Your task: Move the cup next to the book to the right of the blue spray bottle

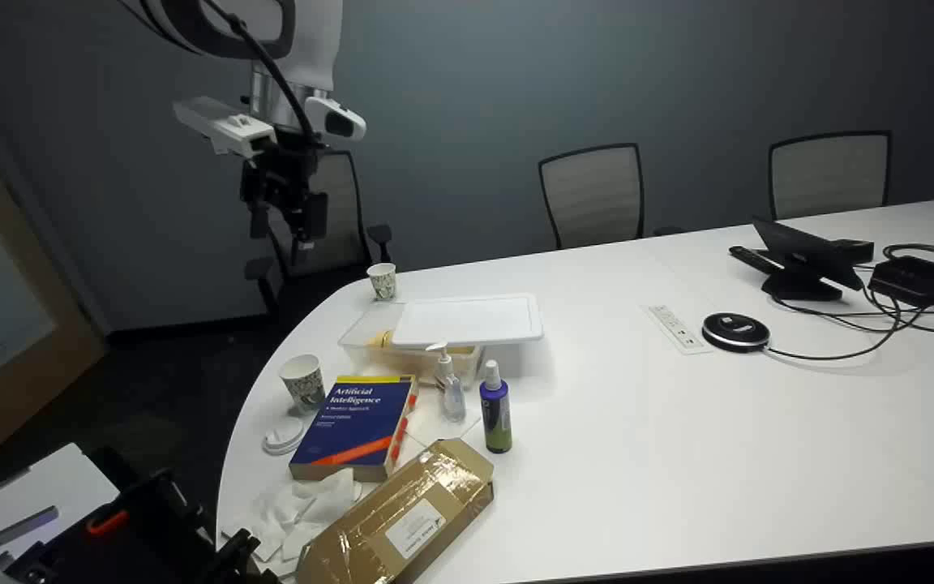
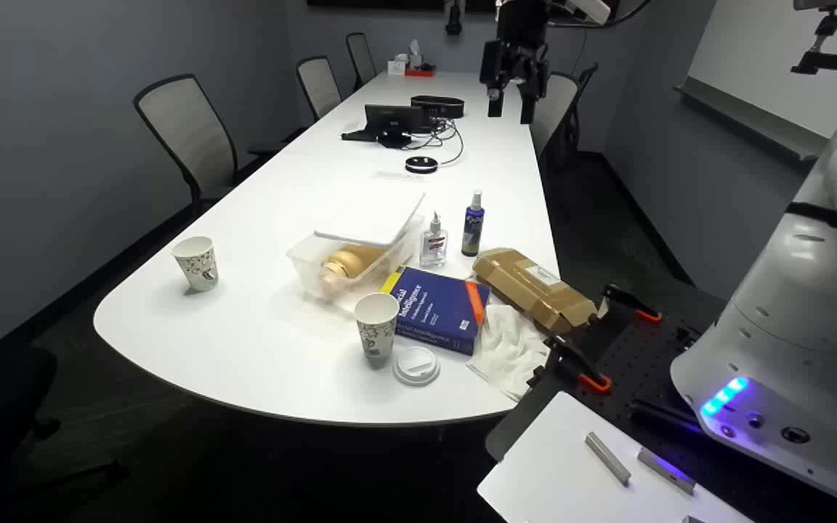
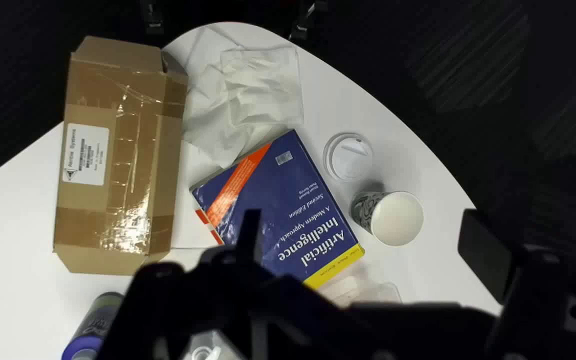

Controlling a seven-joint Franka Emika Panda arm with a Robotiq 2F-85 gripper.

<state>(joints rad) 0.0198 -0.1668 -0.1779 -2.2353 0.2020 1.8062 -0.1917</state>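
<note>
The round-ended white table is bright amid dim grey walls. A blue light strip glows at right in an exterior view. In the wrist view, glare whitens a bit of the long brown cardboard box; the black end effector looks blurred.

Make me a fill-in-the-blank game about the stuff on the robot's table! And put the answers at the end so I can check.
1. The big book is called "Artificial ____".
2. The strip across the book's top, above the words, is colored ____.
3. The paper cup beside the book is standing on the ____.
4. The gripper is not shut but ____.

Missing words: Intelligence; yellow; table; open.
</note>
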